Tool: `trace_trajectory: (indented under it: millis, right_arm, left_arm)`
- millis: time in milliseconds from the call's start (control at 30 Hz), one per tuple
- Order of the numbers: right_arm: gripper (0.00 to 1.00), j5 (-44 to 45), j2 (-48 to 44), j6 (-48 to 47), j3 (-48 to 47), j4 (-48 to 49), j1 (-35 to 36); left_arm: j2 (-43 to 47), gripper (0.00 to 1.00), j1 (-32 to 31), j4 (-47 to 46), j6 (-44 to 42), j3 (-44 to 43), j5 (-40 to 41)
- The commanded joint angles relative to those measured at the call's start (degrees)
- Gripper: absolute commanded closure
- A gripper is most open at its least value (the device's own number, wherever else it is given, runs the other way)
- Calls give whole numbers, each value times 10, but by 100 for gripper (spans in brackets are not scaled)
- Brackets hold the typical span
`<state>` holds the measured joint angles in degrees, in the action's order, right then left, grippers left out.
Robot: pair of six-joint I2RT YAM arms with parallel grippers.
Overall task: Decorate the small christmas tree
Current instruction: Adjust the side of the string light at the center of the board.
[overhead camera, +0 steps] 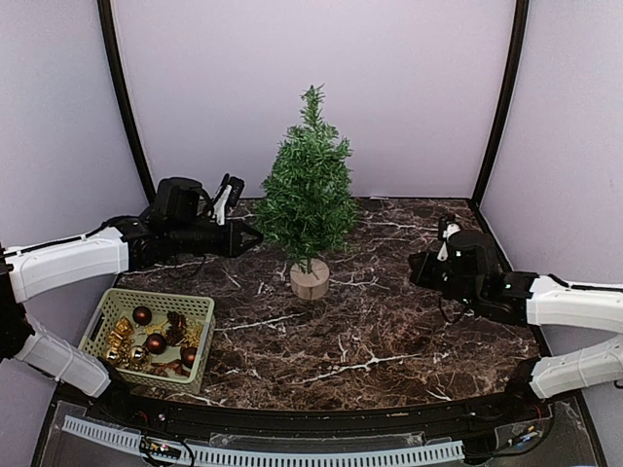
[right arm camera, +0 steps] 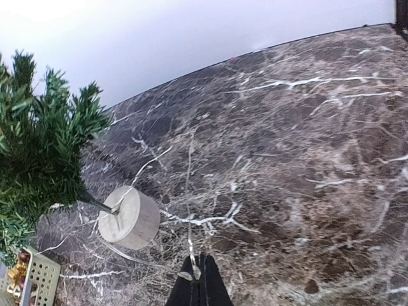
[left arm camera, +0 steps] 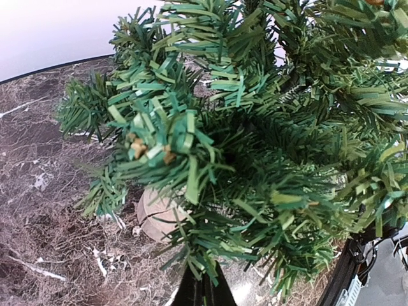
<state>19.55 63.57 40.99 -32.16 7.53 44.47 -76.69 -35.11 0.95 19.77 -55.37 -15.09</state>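
My left gripper (left arm camera: 204, 290) shows at the bottom edge of its wrist view. Its fingers are pinched together with nothing visible between them, and its nose is tucked just under the lower left boughs of the small christmas tree (overhead camera: 310, 185). The tree stands centre frame in the overhead view on its round wooden base (overhead camera: 311, 280). Any sideways shove from here could, I judge, tip it on that narrow base or skid it across the marble table (overhead camera: 389, 331). My right gripper (right arm camera: 199, 287), likewise clamped on nothing, hangs right of centre, well apart from the trunk, so it braces nothing. The basket (overhead camera: 156, 295) of ornaments waits at lower left.
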Motion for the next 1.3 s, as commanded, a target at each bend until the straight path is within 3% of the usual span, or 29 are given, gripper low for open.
trace_trajectory:
  millis: [0,67,233,333,400,533,667,900,1267]
  right_arm:
    - [100,114,-65,37,-15,-194,-2]
    - [86,135,-68,63,-9,-212,-3]
    - [35,152,-52,123,-5,-260,1]
    - [23,129,-96,68,14,-217,26]
    - [17,70,-131,-12,36,-124,43]
    - [17,-73,-133,-121,59,21,78]
    - [24,-92,-41,-170,52,172,134]
    - [31,-64,210,-216,-10,430,201]
    - [25,-40,418,-243,-150,544,235]
  left_arm:
    - [8,100,7,-13,-17,-28,-24]
    - [7,100,7,-13,-19,-28,-24]
    - [10,100,7,-13,-19,-24,-21]
    - [10,100,7,-13,-20,-23,-25]
    - [11,100,7,-13,-21,-23,-25]
    - [12,100,7,1,-22,-25,-32]
    - [13,100,8,0,-17,-26,-42]
    - [14,100,7,0,-11,-24,-51]
    - [14,100,10,-1,-4,-24,-68]
